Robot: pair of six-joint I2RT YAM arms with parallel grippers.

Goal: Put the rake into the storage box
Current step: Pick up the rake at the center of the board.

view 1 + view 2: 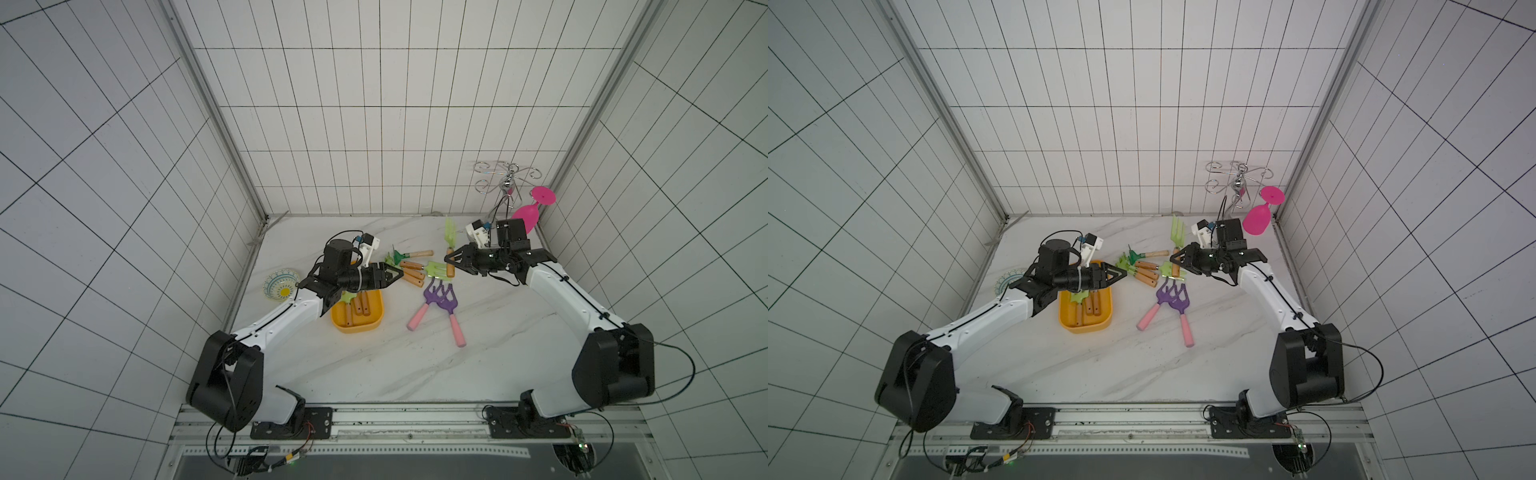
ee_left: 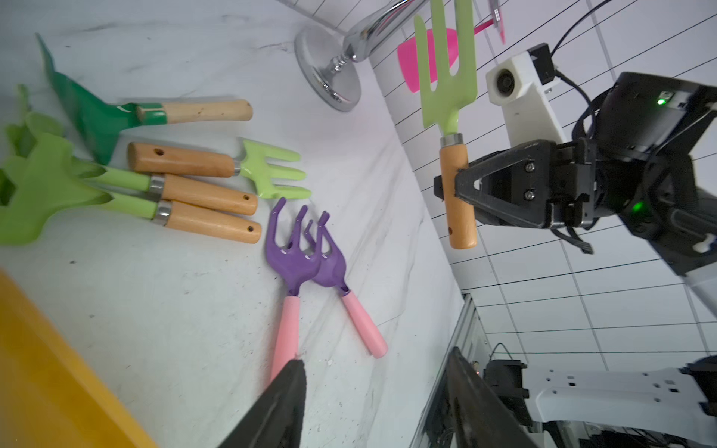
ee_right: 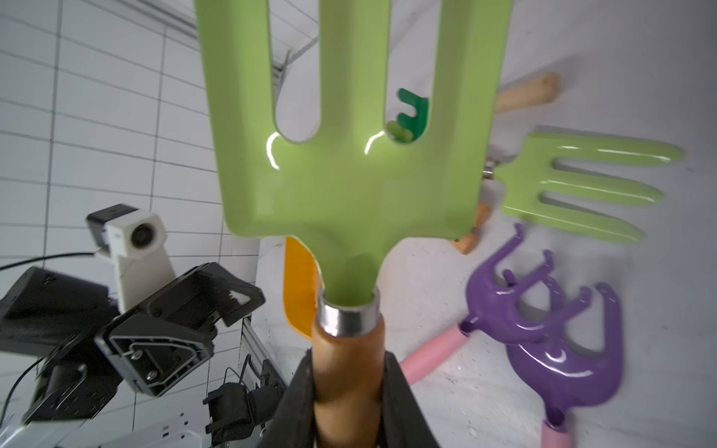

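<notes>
A light green rake (image 3: 349, 174) with a wooden handle hangs above the table, head toward the back wall (image 1: 451, 237) (image 1: 1177, 228) (image 2: 450, 85). My right gripper (image 3: 347, 364) (image 1: 448, 259) is shut on its handle. The storage box (image 1: 357, 328) (image 1: 1086, 326) (image 2: 46, 368) is a yellow-orange tub at the left with wooden-handled tools (image 1: 359, 305) lying in it. My left gripper (image 2: 374, 357) (image 1: 401, 274) hovers open and empty past the box's far end, pointing at the held rake. More green rakes (image 1: 409, 270) and two purple ones (image 1: 440, 299) lie on the table between the arms.
A patterned plate (image 1: 281, 284) sits left of the box by the wall. At the back right corner stands a chrome rack (image 1: 505, 178) with a pink glass (image 1: 528, 212) hanging on it. Tiled walls close in three sides.
</notes>
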